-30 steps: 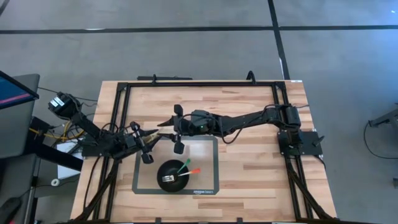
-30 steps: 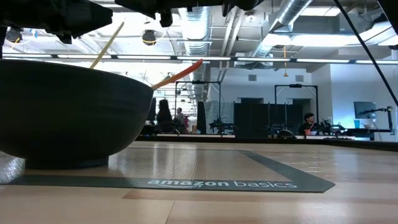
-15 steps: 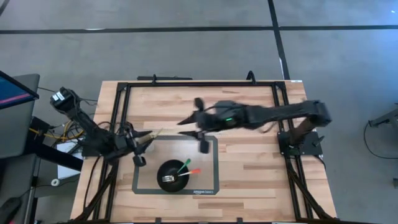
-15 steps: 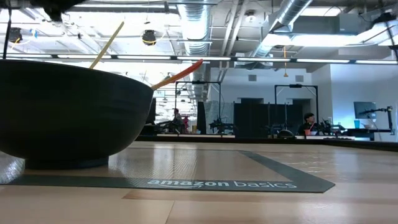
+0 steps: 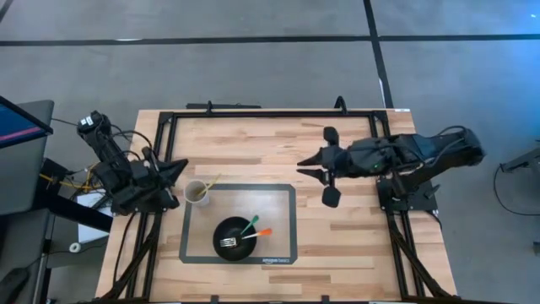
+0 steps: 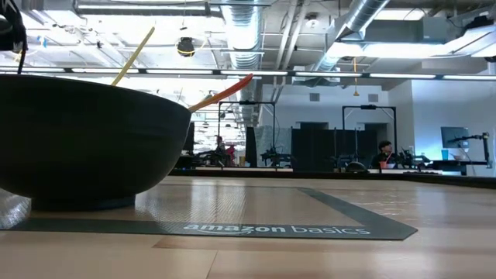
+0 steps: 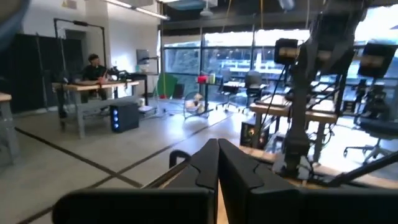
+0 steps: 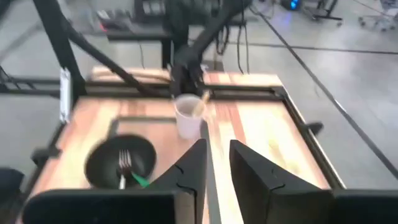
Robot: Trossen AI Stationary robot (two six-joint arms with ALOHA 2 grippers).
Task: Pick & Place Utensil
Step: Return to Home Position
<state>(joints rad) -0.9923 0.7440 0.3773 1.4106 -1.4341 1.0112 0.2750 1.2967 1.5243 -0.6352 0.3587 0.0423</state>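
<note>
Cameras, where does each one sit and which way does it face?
High: overhead, straight down; left end effector and right end effector both show.
Low: table height, level past the bowl into the room; no end effector.
Left wrist: faces the room over its own fingers.
Right wrist: faces the table over its fingers.
Shared: high and right wrist both see the cup.

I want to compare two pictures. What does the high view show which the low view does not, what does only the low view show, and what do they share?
Only the high view: the left gripper at the table's left edge, the right gripper above the table's right half, the white cup on the mat's top-left corner, and a fork and a green utensil in the bowl. Only the low view: the room behind the table, with a person far off. Both: the black bowl, the mat, the yellow straw and the orange utensil.
</note>
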